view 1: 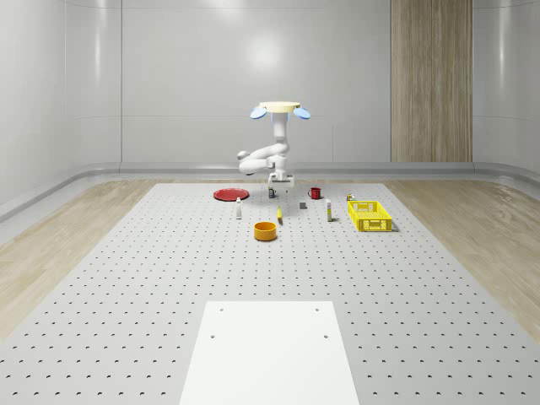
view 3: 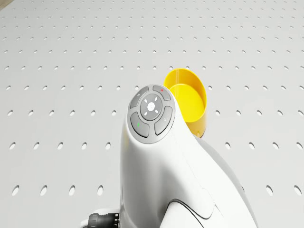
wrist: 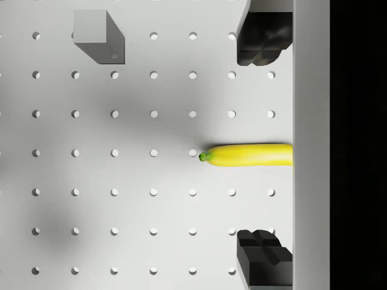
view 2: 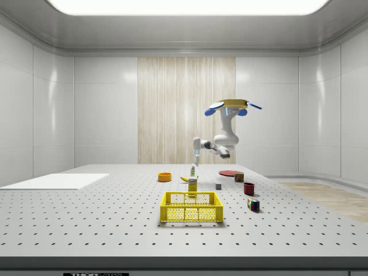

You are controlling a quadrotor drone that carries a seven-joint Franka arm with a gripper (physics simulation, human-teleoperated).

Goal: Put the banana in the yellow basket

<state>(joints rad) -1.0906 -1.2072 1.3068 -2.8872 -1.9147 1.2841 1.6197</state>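
Over the perforated grey table, walled by pale panels, the drone hovers. Gripper fingers are spread above the banana, whose far end is hidden.

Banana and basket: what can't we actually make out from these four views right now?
- banana: in the wrist view its far end is covered by the gripper body, so its full length is unknown.
- Banana in the whole-scene view: too small to tell from neighbouring items.
- yellow basket: in the side view its mesh wall screens the floor; contents uncertain.
- orange bowl: in the drone view the arm hides its near side.
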